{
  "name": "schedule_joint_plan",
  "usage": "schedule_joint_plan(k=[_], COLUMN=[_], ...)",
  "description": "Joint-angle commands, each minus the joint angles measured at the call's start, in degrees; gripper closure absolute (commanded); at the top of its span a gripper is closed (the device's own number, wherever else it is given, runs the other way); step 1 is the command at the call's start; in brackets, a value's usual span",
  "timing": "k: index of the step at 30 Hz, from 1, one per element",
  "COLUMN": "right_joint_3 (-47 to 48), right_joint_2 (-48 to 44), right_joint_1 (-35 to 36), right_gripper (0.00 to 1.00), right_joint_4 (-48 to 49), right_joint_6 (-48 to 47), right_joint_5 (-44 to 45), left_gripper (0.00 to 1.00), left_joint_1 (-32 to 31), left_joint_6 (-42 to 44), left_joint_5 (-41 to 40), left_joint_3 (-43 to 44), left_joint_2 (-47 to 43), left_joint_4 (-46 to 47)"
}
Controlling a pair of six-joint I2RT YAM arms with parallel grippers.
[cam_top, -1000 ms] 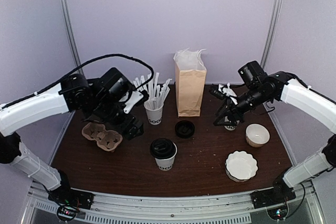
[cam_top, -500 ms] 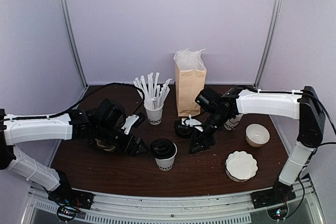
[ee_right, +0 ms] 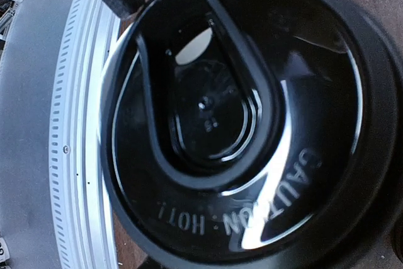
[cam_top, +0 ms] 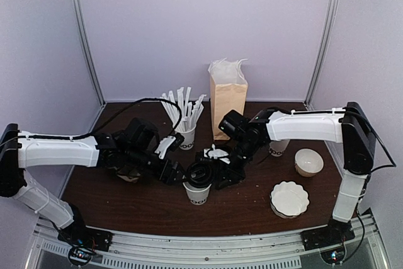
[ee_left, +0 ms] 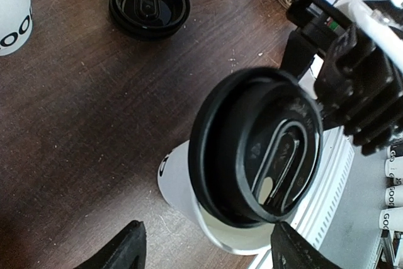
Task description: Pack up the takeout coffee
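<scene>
The takeout coffee [cam_top: 197,192] stands at the middle front of the tabletop [cam_top: 252,215], its black lid [ee_right: 233,118] tilted up off the rim. Behind it a white cup [cam_top: 184,138] holds white straws [cam_top: 182,102]. An upright brown paper bag [cam_top: 227,108] has white paper [cam_top: 227,67] rising from its mouth. A white bowl [cam_top: 308,162] and a stack of scalloped white dishes [cam_top: 289,198] sit to the right.

The left wrist view shows a spare black lid [ee_left: 149,4] lying flat on the wood. In the overhead view the right arm [cam_top: 302,124] largely hides it. The right wrist view, filled by the cup's lid, shows the words "CAUTION HOT".

The left arm [cam_top: 56,152] reaches in low and nearly level. The right arm folds back from its elbow at the far right, and the two meet at the cup. The left tool [ee_left: 211,247] has its fingers [ee_left: 129,247] spread to either side of the cup; whether they press on it cannot be told. The right tool [cam_top: 220,173] sits at the lid's edge, partly closed and gripping it.
</scene>
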Motion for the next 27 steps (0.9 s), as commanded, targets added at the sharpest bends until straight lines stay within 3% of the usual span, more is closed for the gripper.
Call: schedule_joint_plan(k=[1,9,17,27], right_joint_3=[1.18,0.05,0.42,3.57], right_joint_2=[-0.22,-2.78,-5.95,-5.51], right_joint_1=[0.14,0.14,-0.99,-3.23], right_gripper=[0.7,0.65,0.61,0.69], right_joint_4=[-0.19,-0.94,-6.42,-1.94], right_joint_6=[-1.05,-1.99,-5.18,-5.17], right_joint_5=[1.0,3.24,5.4,11.54], left_gripper=[0.29,0.21,0.2,0.21], left_joint_1=[0.36,0.38,0.39,1.44], left_joint_6=[-0.33,2.23,3.84,7.02], left_joint_5=[1.34,-1.41,-6.58,-12.84], left_joint_3=[1.58,0.46,0.62,1.31], left_joint_2=[0.62,-6.74,-8.32,-7.18], left_joint_4=[1.2,-2.13,-4.54,-7.8])
